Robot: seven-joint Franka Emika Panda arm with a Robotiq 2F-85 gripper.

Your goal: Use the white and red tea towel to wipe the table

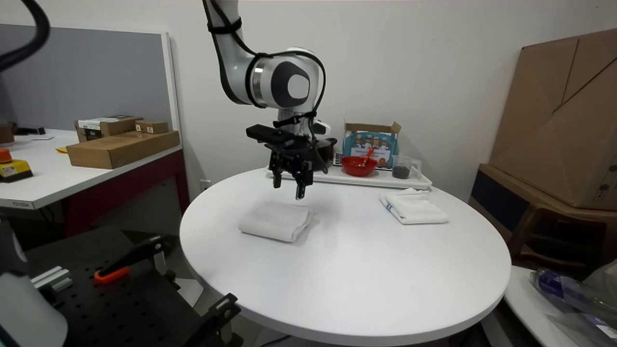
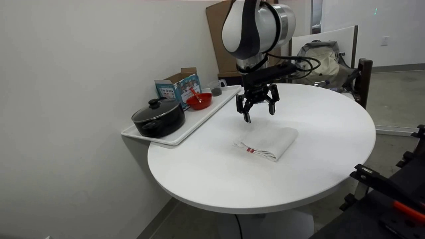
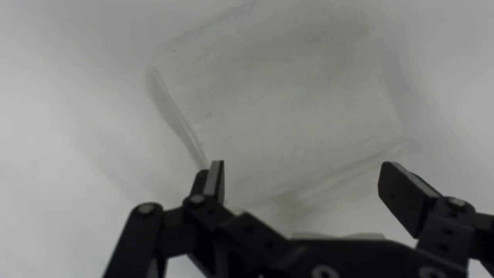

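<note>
Tool: black two-fingered gripper (image 1: 289, 187) with its jaws spread wide, nothing between them, tips raised clear of the cloth. Target: folded rectangular white tea towel with small red marks at one edge (image 2: 269, 141), lying flat on the large round table with a smooth white top (image 1: 385, 279), well apart from the folded white cloth with a blue stripe (image 1: 417, 207).

Step in hand, as judged: lining up the grasp; wiping not yet begun. Wrist view shows towel ahead of and between the fingers, but white on white — exact overlap hard to read.

Method: come down straight, fingers upright, near one edge, since the towel looks broader than the opening. Go low enough for the tips to graze the tabletop before closing; a shallow pinch would probably take only the top layer and unfold the rest. Then press lightly, keep the cloth flat, use overlapping strokes — turning short of the long white rectangular tray (image 2: 191, 123) on the wall side.
</note>
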